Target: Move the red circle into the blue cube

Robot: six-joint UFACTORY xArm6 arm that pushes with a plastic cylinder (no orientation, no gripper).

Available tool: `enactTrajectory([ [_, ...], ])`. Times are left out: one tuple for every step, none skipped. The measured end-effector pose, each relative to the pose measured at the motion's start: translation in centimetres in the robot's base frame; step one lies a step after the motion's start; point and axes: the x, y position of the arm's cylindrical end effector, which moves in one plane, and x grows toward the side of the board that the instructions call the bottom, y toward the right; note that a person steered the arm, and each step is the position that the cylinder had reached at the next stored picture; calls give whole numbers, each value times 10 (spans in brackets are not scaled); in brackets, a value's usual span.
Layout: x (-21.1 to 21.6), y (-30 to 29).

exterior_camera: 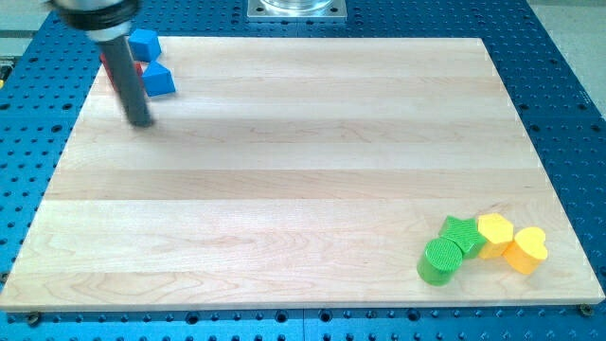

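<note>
My tip (140, 123) rests on the board at the view's upper left. A red block (138, 68) sits mostly hidden behind the rod, so its shape is unclear. Only slivers of it show on either side of the rod. A blue triangle (158, 81) lies just right of the rod and touches the red block. A second blue block (144, 43) sits above it near the board's top edge. The tip is below and slightly left of the blue triangle, a short way apart from it.
A green cylinder (438, 260), a green star (462, 235), a yellow hexagon (494, 232) and a yellow heart (526, 249) cluster at the view's lower right. The wooden board (303, 170) lies on a blue perforated table.
</note>
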Motion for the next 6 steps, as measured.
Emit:
enactTrajectory([
  [-42,-15],
  [-101,-28],
  [-120,-38],
  [-120,-55],
  [-158,-48],
  [-188,-30],
])
